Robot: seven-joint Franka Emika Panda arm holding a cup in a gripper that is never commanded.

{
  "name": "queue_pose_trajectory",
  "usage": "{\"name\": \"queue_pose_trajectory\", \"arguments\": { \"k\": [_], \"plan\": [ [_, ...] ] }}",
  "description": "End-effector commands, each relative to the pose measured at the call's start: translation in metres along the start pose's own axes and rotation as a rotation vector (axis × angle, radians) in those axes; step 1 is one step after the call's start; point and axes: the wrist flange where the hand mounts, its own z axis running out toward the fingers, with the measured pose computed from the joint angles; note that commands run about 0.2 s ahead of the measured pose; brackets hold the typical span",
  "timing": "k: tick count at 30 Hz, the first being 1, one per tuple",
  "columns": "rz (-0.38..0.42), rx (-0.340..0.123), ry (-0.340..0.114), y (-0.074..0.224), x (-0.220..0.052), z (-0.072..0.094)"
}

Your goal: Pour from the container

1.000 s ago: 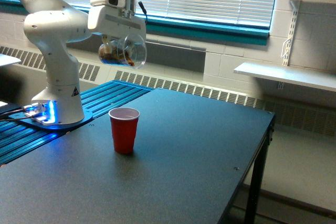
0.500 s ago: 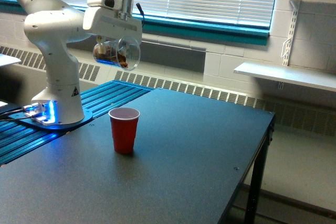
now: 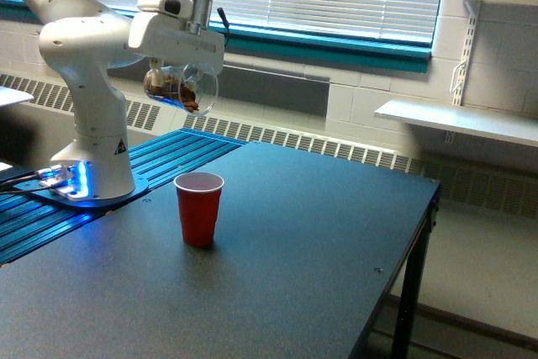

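The clear plastic container (image 3: 179, 89) with brown chunky bits inside hangs tipped on its side, its mouth facing the exterior view's right. My gripper (image 3: 175, 71) is shut on it, high over the table's back left. The red cup (image 3: 198, 208) with a white inside stands upright on the dark table (image 3: 319, 250), well below the container and slightly to the exterior view's right. Nothing is falling from the container's mouth.
The arm's white base (image 3: 92, 157) stands on a blue-lit slatted platform (image 3: 151, 161) at the exterior view's left. A window with blinds and a radiator run along the back wall. A white shelf (image 3: 458, 119) sits at the right. The table edge drops off at right.
The gripper and the container have drifted to the exterior view's left and slightly up, away from above the red cup. The red cup has not moved.
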Motion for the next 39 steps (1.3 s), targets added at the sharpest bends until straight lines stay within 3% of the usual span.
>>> {"name": "queue_pose_trajectory", "arguments": {
  "k": [1,22,39],
  "plan": [
    [0.000,-0.058,-0.027,0.000,-0.012,0.018],
    [-0.031,-0.148,-0.048,-0.009,-0.021,0.041],
    [-0.030,-0.198,-0.057,-0.007,-0.022,0.049]
  ]
}}
